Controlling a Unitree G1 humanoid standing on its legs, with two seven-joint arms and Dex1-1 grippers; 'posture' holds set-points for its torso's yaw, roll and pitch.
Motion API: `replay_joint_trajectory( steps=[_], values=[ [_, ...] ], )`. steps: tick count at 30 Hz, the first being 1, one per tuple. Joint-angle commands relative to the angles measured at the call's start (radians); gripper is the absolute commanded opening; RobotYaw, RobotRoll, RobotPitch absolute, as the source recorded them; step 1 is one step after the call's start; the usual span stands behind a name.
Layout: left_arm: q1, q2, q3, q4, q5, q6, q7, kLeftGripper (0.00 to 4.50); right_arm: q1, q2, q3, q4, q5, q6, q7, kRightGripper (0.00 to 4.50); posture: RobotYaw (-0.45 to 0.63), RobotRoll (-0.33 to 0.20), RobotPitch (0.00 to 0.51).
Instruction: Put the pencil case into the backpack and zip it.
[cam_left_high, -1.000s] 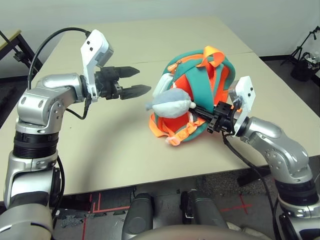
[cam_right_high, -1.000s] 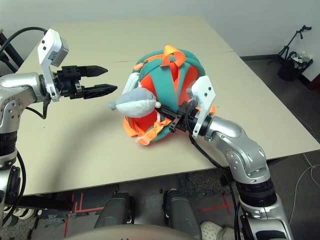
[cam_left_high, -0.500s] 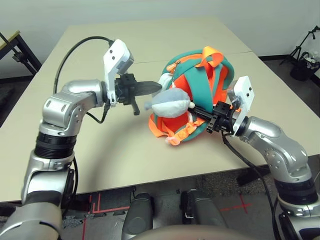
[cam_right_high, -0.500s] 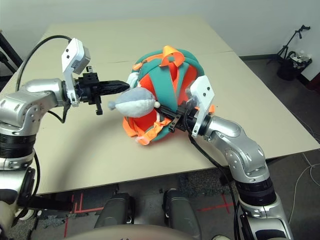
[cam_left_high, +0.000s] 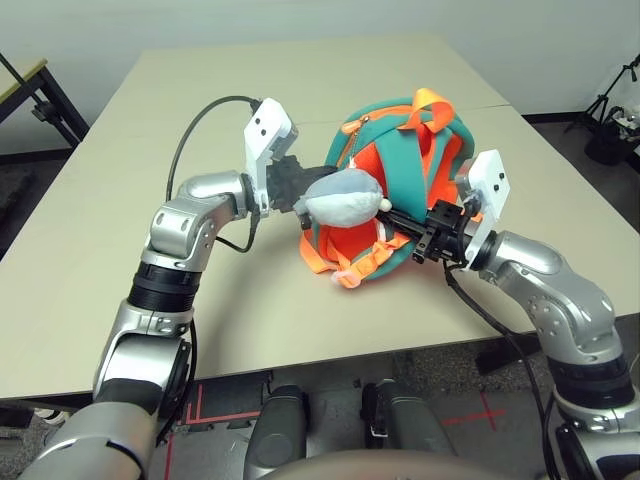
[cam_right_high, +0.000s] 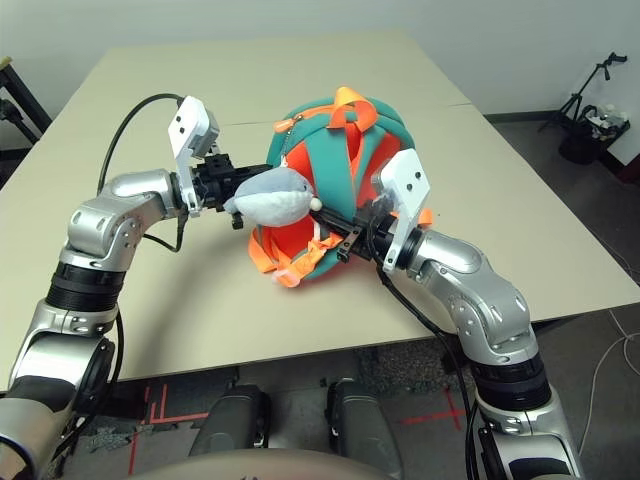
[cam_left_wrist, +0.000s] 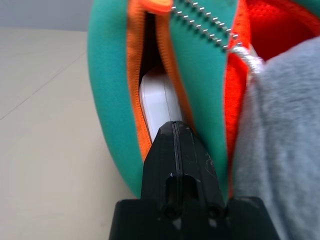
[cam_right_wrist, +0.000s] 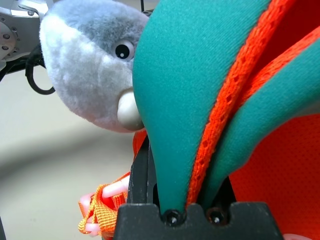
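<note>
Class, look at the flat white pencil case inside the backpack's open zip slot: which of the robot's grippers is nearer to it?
Left. The left gripper, jaws shut, sits at the zip opening right against the flat white pencil case. The right gripper grips a teal strap on the orange-and-teal backpack, on its far side.

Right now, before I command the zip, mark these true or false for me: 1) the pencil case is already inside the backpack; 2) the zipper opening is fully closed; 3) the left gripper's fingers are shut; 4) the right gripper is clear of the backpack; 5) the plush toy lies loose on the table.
1) True: the pencil case shows white inside the backpack opening.
2) False: the opening gapes, orange zipper edges apart.
3) True: the left gripper has its fingers pressed together at the opening.
4) False: the right gripper is clamped on a teal strap of the backpack.
5) False: the plush toy hangs against the backpack's side.
</note>
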Motion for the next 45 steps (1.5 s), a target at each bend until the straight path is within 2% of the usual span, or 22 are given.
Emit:
replay_joint_trajectory(
  steps=[1,7,12,13,15,25,32,35,39,43,45],
  values=[
    [-0.053,0.054,0.003,-0.009,0.012,0.002,-0.041,0.00,0.007,0.001,0.017,-0.017,0.001,-0.008,0.006,0.22,0.08,0.000,0.061],
    [-0.190,0.123,0.151,-0.064,-0.149,0.125,-0.071,0.00,0.001,0.006,0.027,-0.003,-0.010,-0.017,0.008,0.22,0.10,0.000,0.058],
    [-0.223,0.195,0.191,-0.122,-0.253,0.236,-0.125,0.00,-0.011,0.005,0.039,0.018,-0.018,-0.030,0.017,0.22,0.12,0.000,0.053],
    [-0.221,0.214,0.189,-0.145,-0.278,0.266,-0.140,0.18,-0.014,0.005,0.041,0.023,-0.019,-0.034,0.020,0.22,0.12,0.000,0.052],
    [-0.212,0.242,0.182,-0.184,-0.317,0.318,-0.157,0.58,-0.019,0.004,0.045,0.032,-0.021,-0.039,0.025,0.22,0.13,0.000,0.051],
    [-0.158,0.269,0.153,-0.317,-0.381,0.412,-0.118,4.44,-0.066,0.008,0.072,0.097,-0.036,-0.065,0.078,0.22,0.20,0.000,0.057],
    [-0.083,0.322,0.072,-0.372,-0.336,0.389,-0.141,4.50,-0.092,0.021,0.082,0.132,-0.048,-0.078,0.101,0.22,0.21,0.000,0.058],
    [-0.049,0.340,0.004,-0.365,-0.278,0.350,-0.156,4.50,-0.091,0.022,0.082,0.132,-0.049,-0.080,0.103,0.22,0.20,0.000,0.057],
    [-0.039,0.314,-0.018,-0.321,-0.249,0.336,-0.138,4.50,-0.089,0.025,0.081,0.132,-0.052,-0.084,0.103,0.22,0.20,0.000,0.058],
    [-0.025,0.344,-0.031,-0.290,-0.201,0.291,-0.163,4.50,-0.088,0.029,0.080,0.133,-0.056,-0.085,0.104,0.22,0.21,0.000,0.059],
    [-0.037,0.346,0.006,-0.266,-0.209,0.289,-0.159,4.50,-0.085,0.029,0.079,0.134,-0.057,-0.086,0.105,0.22,0.21,0.000,0.060]
  ],
)
